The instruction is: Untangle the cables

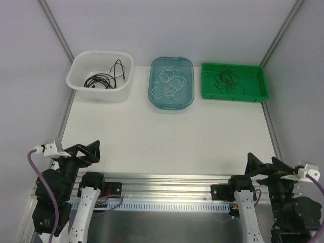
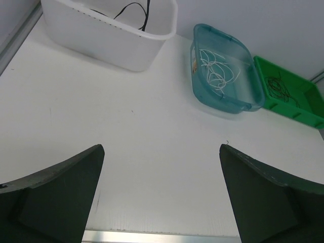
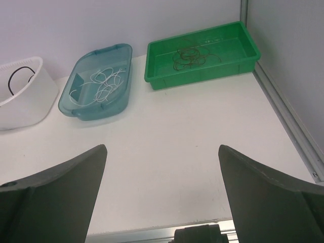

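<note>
Matt white table, glossy translucent blue plastic tub, green plastic tray

counter: white, bounded by pale walls | white tub: set at the far left of the back row | blue translucent bin: placed near the tub, in the middle | green tray: placed at the far right, just beside the bin | aluminium rail: fixed along the counter's near edge
</note>
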### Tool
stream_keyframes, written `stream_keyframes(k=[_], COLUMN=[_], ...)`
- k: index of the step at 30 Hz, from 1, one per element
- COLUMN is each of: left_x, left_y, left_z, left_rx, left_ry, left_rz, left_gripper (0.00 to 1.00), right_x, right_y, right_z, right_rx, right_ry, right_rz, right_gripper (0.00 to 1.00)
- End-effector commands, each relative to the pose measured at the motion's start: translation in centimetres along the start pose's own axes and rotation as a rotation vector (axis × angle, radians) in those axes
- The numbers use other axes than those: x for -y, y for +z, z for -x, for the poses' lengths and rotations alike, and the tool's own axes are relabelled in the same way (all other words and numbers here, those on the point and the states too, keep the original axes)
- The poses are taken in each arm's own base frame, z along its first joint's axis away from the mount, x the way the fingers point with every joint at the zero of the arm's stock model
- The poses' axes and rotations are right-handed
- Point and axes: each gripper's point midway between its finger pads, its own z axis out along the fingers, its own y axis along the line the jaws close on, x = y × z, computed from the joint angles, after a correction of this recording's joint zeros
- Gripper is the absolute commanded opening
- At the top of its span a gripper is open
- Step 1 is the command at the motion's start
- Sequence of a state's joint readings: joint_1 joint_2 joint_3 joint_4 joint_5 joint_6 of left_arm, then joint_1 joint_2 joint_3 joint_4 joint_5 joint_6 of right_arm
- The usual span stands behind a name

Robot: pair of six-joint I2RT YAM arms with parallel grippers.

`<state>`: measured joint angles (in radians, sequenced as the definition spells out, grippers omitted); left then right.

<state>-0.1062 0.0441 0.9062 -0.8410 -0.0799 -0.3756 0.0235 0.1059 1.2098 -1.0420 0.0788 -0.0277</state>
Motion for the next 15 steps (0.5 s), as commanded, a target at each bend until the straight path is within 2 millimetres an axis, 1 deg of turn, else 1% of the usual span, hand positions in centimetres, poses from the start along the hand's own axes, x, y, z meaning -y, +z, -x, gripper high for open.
stream_keyframes(k=[1,2,3,4,5,8,10,15], left_x=[0.5,0.5,0.6,0.6,0.4,0.3,-0.1,-0.9], left_y=[-2.8,-3.2,-3.9,-4.5,-4.9,-6.3,-6.9,-7.6], left_z=[0.9,0.9,1.3,1.3,1.1,1.5,1.1,1.1], left_rx=[0.061,0.064,0.085,0.096,0.092,0.12,0.123,0.149], left_ry=[-0.007,0.002,0.011,0.018,0.025,0.044,0.049,0.039], left_rz=[-0.052,-0.057,-0.067,-0.076,-0.074,-0.08,-0.073,-0.039], left_gripper=[0.99,0.99,0.99,0.99,0.99,0.99,0.99,0.99], right_x=[0.8,0.7,0.8,1.0,1.2,1.7,1.8,2.1], right_y=[-1.8,-2.0,-2.1,-2.9,-3.0,-3.6,-3.9,-4.3], right_z=[-1.1,-1.3,-1.7,-1.9,-2.3,-2.9,-3.3,-3.9], right_rx=[0.029,0.027,0.006,0.032,0.018,0.024,0.031,0.032], right_ry=[-0.015,-0.018,-0.021,-0.018,-0.019,-0.014,-0.01,-0.013], right_rz=[-0.001,0.011,0.011,0.013,0.009,-0.005,-0.006,-0.011], right_gripper=[0.97,0.97,0.97,0.97,0.97,0.97,0.97,0.97])
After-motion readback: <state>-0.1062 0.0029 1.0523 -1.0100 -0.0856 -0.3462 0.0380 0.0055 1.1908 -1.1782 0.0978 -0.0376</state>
